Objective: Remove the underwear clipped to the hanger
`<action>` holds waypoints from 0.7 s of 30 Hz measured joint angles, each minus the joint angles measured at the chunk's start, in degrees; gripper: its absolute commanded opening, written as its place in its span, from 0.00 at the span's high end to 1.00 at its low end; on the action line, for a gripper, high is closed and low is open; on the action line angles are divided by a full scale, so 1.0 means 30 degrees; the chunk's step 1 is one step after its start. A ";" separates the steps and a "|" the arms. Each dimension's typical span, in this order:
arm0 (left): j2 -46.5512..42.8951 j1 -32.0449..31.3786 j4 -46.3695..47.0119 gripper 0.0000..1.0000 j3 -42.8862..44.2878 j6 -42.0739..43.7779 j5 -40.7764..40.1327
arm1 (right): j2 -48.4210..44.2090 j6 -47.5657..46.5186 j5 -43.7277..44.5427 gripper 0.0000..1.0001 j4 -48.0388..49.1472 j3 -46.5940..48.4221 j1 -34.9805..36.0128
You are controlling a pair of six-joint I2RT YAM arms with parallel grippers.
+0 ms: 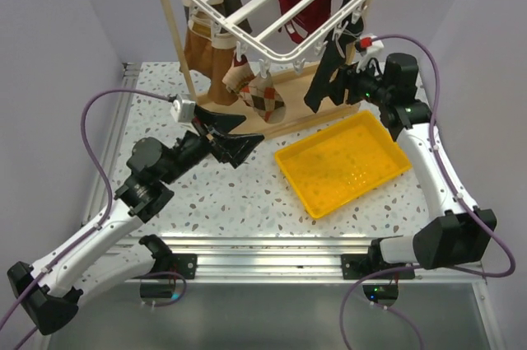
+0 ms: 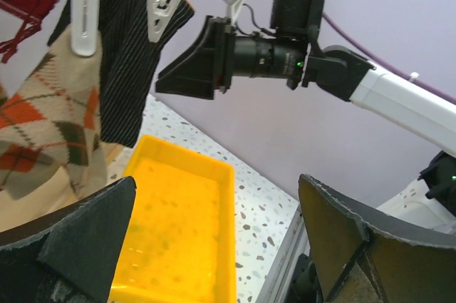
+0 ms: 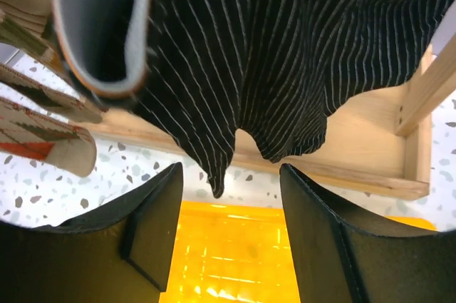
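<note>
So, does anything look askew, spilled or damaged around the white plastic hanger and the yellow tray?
Nothing looks spilled or damaged. The yellow plastic tray lies turned at an angle to the edges of the speckled table, and the white plastic slatted hanger seems to hang tilted, perhaps only from the camera angle.

Bright, even light from above leaves only soft shadows on the speckled table (image 1: pixel 247 202). Both wrist views curve at the edges; the nearest clip (image 3: pixel 100 25) is blurred.
</note>
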 measured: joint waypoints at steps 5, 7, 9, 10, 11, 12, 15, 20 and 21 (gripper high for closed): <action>0.0896 -0.1749 0.0634 0.00 0.0787 0.0015 -0.1224 | 0.0554 0.1239 0.0962 0.43 0.1035 0.0000 0.1355; 0.1129 -0.2251 0.0838 0.00 0.0933 0.0022 -0.1712 | 0.0692 0.1836 0.1173 0.43 0.1384 -0.0015 0.1501; 0.1275 -0.2616 0.1013 0.00 0.0969 0.0022 -0.2135 | 0.0758 0.2397 0.1428 0.44 0.1749 -0.0022 0.1479; 0.1341 -0.2776 0.1056 0.00 0.0969 0.0022 -0.2324 | 0.0794 0.2790 0.1486 0.48 0.1974 -0.0029 0.1457; 0.1413 -0.2907 0.1100 0.00 0.0969 0.0015 -0.2528 | 0.0816 0.3060 0.1508 0.50 0.2171 -0.0051 0.1443; 0.1494 -0.3009 0.1180 0.01 0.0969 0.0015 -0.2732 | 0.0838 0.3417 0.1566 0.54 0.2382 -0.0066 0.1443; 0.1749 -0.3344 0.1421 0.02 0.0969 0.0007 -0.3177 | 0.1100 0.4328 0.1923 0.71 0.3075 -0.0080 0.1457; 0.2244 -0.4146 0.1741 0.03 0.1035 0.0022 -0.3854 | 0.1676 0.4867 0.2703 0.94 0.3468 -0.0138 0.1450; 0.2375 -0.4320 0.1763 0.03 0.1107 0.0036 -0.3978 | 0.1698 0.4903 0.2878 0.99 0.3461 -0.0160 0.1450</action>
